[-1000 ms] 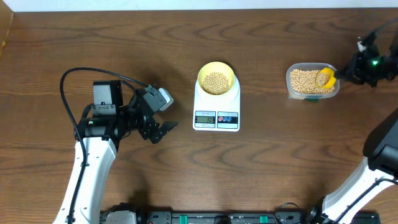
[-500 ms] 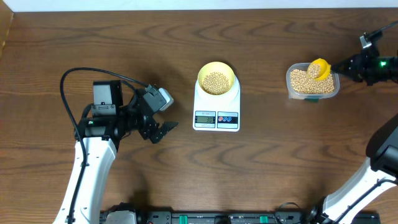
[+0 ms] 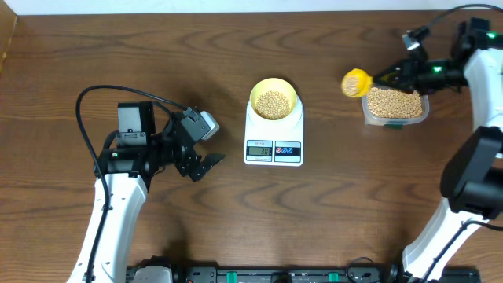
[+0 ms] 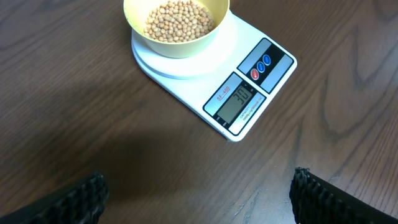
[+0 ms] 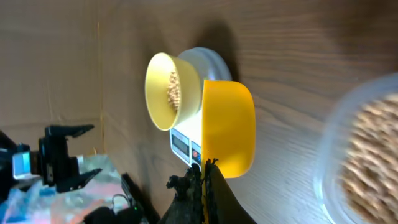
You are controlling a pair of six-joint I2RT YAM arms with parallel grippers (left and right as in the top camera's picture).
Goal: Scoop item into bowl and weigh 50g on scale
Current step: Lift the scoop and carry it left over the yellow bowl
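Nearest the robot's base, on the left of the worktop (image 3: 346,204), the left fingers (image 3: 212,159) stand spread open and hold nothing. They are well apart from the scale (image 3: 273,134) and point toward it. From the left wrist camera their two dark tips (image 4: 84,199) sit at the bottom corners of the view, with bare wood between them and the scale beyond.

Further out, at mid-worktop, the white scale lies flat with its display (image 3: 259,150) and three buttons (image 3: 288,149) on the edge facing the robot. Digits show on the display, but I cannot read them surely. On the scale's round platform sits the pale-yellow bowl (image 3: 255,93), upright, its bottom covered by a heap of tan beans (image 3: 273,103) that lies below the rim.

To the right, at about the same depth, a clear tub (image 3: 395,121) rests on the worktop, filled with more beans. Just beyond the tub's far left corner, the right fingers (image 3: 391,76) are closed on the handle of a yellow scoop (image 3: 355,82). Its cup hangs over bare wood between tub and bowl, close beside the tub and apart from the bowl. The right wrist camera sees the cup's back, but the overhead camera shows tan beans in it.
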